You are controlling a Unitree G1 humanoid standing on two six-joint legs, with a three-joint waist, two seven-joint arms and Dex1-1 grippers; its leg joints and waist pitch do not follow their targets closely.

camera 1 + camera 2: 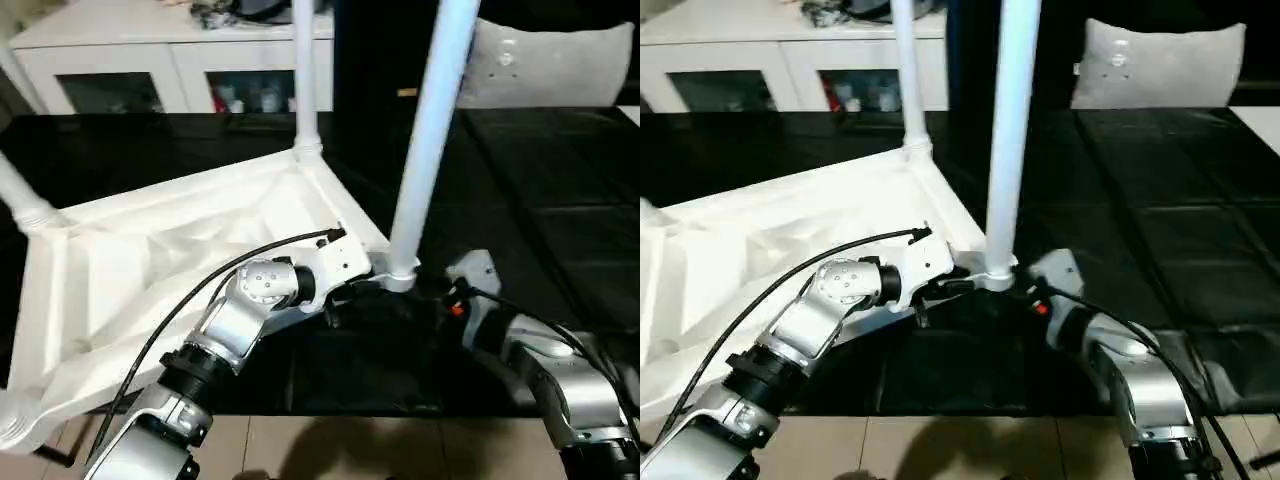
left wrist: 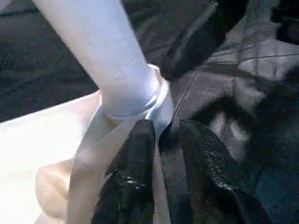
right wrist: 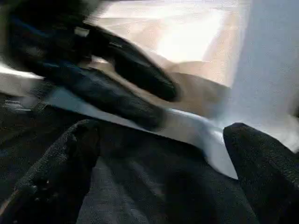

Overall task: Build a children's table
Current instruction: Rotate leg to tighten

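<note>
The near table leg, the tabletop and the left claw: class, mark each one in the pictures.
near table leg (image 1: 425,140), left eye view, mid-shaft.
tabletop (image 1: 140,260), left eye view, ribbed underside.
left claw (image 2: 163,135), left wrist view, between fingertips at the tabletop's edge.

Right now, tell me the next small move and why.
Probably bring the open right gripper in around the near leg at its corner socket. The left gripper already pinches the tabletop's edge there, steadying it.

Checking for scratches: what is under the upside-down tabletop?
The tabletop lies on a black work surface, which shows all around it. The part directly beneath is covered, so anything there cannot be seen.
</note>
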